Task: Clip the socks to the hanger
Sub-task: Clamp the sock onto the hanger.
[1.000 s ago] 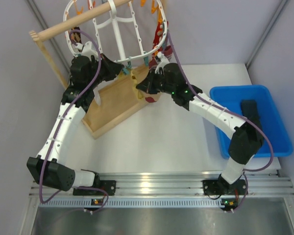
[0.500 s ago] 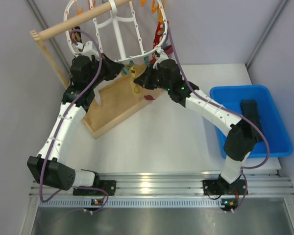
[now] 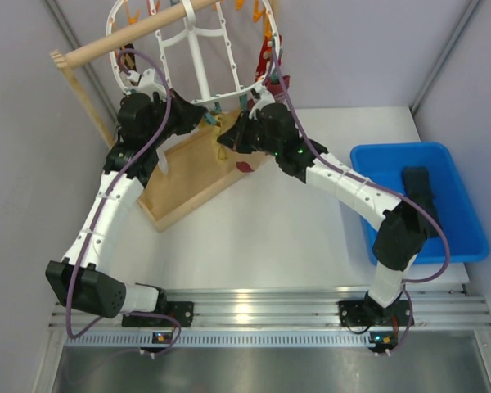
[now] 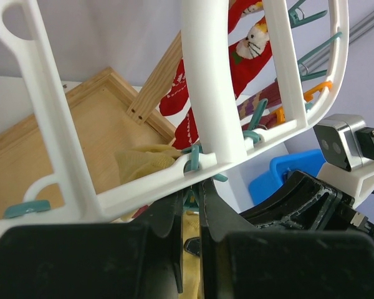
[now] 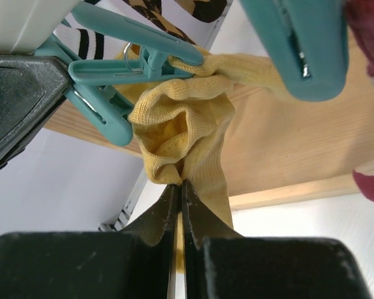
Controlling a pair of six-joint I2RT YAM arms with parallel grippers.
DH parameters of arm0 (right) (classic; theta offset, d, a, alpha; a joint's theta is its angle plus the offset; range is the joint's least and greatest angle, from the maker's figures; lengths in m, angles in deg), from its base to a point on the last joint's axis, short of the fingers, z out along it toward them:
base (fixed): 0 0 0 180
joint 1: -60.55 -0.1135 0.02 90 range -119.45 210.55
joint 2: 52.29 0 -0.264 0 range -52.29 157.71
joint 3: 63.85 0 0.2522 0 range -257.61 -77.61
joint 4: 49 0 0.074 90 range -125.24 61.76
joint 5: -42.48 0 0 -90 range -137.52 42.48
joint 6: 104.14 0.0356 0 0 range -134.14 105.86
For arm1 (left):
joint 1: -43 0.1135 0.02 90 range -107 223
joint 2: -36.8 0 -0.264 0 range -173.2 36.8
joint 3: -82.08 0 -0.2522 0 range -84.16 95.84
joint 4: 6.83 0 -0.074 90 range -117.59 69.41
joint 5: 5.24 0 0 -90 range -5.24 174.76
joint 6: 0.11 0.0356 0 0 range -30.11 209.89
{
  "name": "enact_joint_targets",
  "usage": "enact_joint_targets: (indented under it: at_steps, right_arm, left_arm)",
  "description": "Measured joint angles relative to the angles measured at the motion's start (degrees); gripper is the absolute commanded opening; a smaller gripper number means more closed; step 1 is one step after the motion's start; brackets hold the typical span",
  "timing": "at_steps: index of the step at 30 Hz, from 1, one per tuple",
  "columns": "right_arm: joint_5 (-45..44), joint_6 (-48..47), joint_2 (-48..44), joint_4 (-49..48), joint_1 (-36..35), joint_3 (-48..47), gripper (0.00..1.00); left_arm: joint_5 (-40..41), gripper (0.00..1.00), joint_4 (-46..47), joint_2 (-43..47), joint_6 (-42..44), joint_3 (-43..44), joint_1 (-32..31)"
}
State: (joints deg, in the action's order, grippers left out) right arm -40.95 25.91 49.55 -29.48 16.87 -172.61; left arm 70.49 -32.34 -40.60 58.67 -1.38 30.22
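Where grey walls (image 3: 352, 49) enclose white table (image 3: 254, 237), hanger (image 3: 198, 61) overhangs wooden base (image 3: 180, 180).

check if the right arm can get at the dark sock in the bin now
Probably not yet: the right gripper is shut on the yellow sock at the teal clip. The right arm and its cable partly cover the dark sock in the blue bin.

Blue bin (image 3: 393, 160) right; wooden base (image 3: 188, 176) left

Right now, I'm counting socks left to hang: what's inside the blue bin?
One dark sock lies in the bin, near its middle. The right arm covers the bin's left part, so anything there cannot be seen.
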Motion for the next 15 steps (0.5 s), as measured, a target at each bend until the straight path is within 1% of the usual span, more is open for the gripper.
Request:
enact_joint_targets:
  at_steps: [15]
  right_arm:
    - [0.2,-0.2,0.0,-0.3,-1.5,-2.1,0.0]
  left_arm:
    - [0.6,0.0,0.0,-0.1,1.8,0.0,0.0]
